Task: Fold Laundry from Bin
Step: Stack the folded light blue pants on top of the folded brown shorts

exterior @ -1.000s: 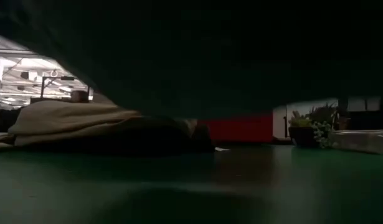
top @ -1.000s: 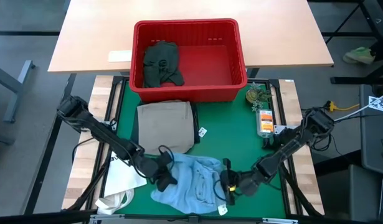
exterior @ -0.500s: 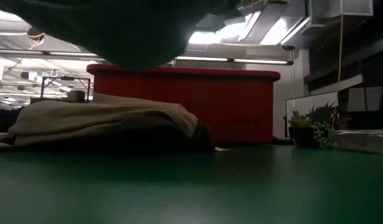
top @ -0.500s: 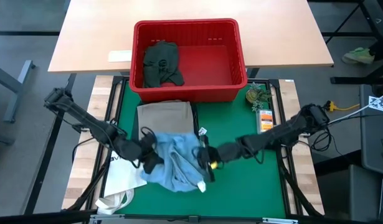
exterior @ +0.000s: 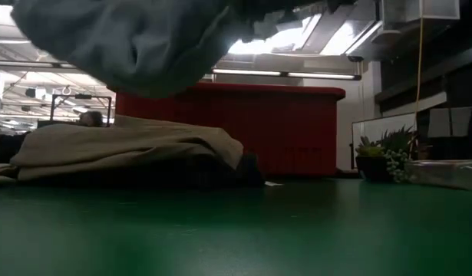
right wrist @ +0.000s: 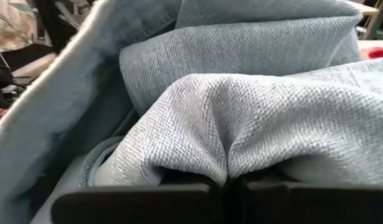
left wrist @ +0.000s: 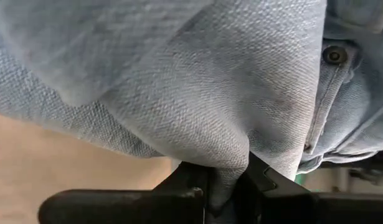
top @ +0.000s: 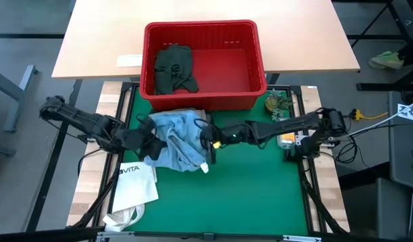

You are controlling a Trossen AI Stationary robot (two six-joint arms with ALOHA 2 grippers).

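Light blue denim jeans (top: pixel 178 140) hang bunched over folded khaki trousers (exterior: pixel 128 146), before red slotted plastic bin (top: pixel 203 101). Left gripper (top: pixel 150 143), right gripper (top: pixel 207 139): jaws pinched tight on denim folds. Risk: thin pinch slips, jeans drop crumpled, disturbing khaki stack.

I see pale blue denim jeans (top: pixel 179 140), a slotted red bin (top: pixel 250 67) holding a dark green piece (top: pixel 174 67), khaki trousers (exterior: pixel 120 146), a green counter (top: pixel 246 195), a white tote bag (top: pixel 135 185) with black lettering
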